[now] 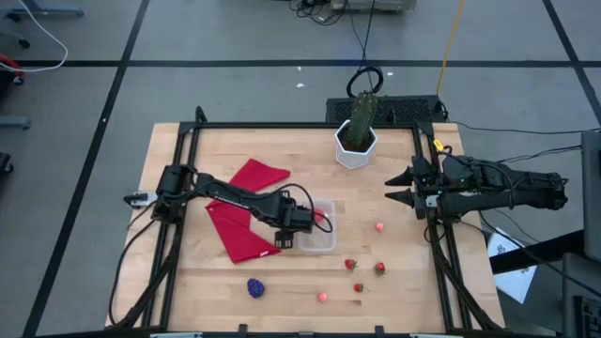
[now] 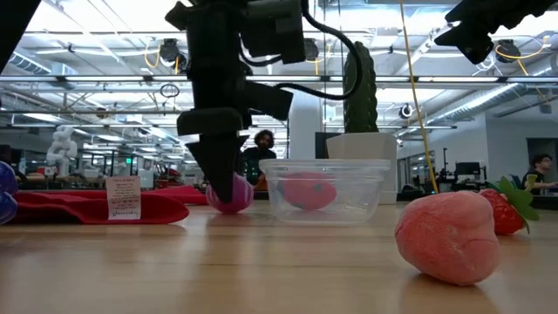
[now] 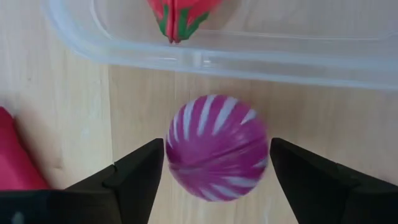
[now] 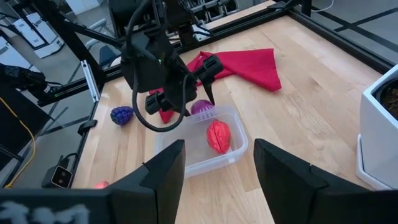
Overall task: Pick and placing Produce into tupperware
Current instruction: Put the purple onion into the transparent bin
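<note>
Between the spread jaws of the left gripper sits a small round toy, magenta with pale stripes, resting on the wooden surface. The jaws stand open on either side of it, close to it but not pressing it. Just beyond the striped toy is the wall of the clear tupperware, and inside that container lies one red toy fruit with a green top. The left arm reaches over a red cloth spread beside the container.

Other toy produce lies loose on the surface: a purple piece near the front edge, a pink piece, three red strawberries grouped together, and another pink piece farther right.

The right gripper waits at the right side of the surface, jaws open, near a white hexagonal pot holding a green cactus-like plant.
</note>
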